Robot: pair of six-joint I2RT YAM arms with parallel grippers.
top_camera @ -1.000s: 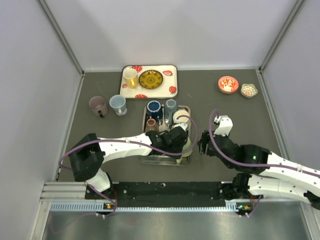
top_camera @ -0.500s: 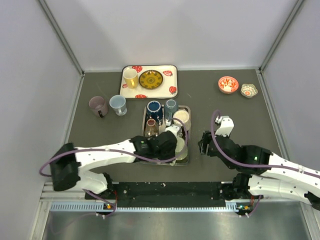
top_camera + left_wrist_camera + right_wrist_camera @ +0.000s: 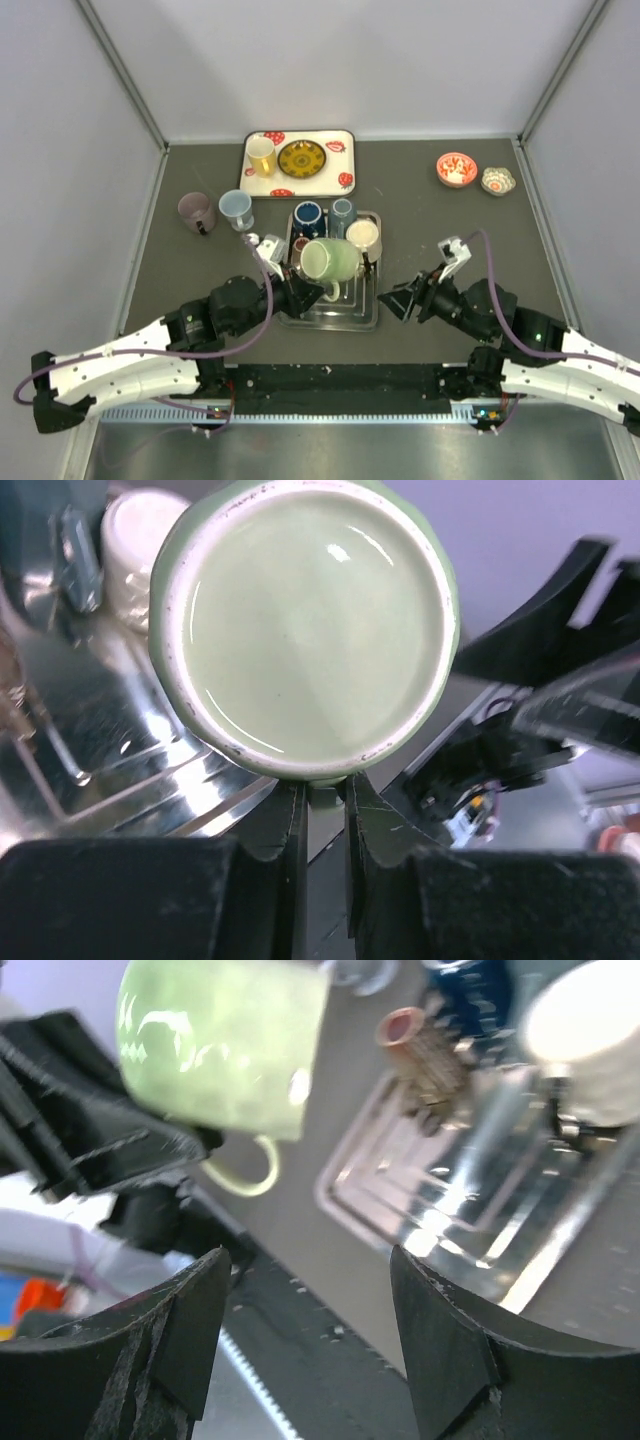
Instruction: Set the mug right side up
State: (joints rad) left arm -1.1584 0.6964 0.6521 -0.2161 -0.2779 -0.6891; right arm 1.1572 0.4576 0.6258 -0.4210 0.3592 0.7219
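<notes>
The pale green mug hangs in the air on its side over the near part of the metal tray. My left gripper is shut on its handle from below. In the left wrist view the mug's round end fills the frame above my left gripper; its thin handle sits between the fingers. My right gripper is open and empty just right of the tray. In the right wrist view my right gripper faces the mug and its handle loop.
In the tray stand a white cup, a dark blue mug, a grey-blue cup and a small brown cup. A strawberry tray is behind. A purple mug and pale blue mug stand left. Two small bowls sit back right.
My left arm pulled back and raised the green mug out of the tray, tipping it onto its side. My right gripper rose slightly and turned toward the tray.
</notes>
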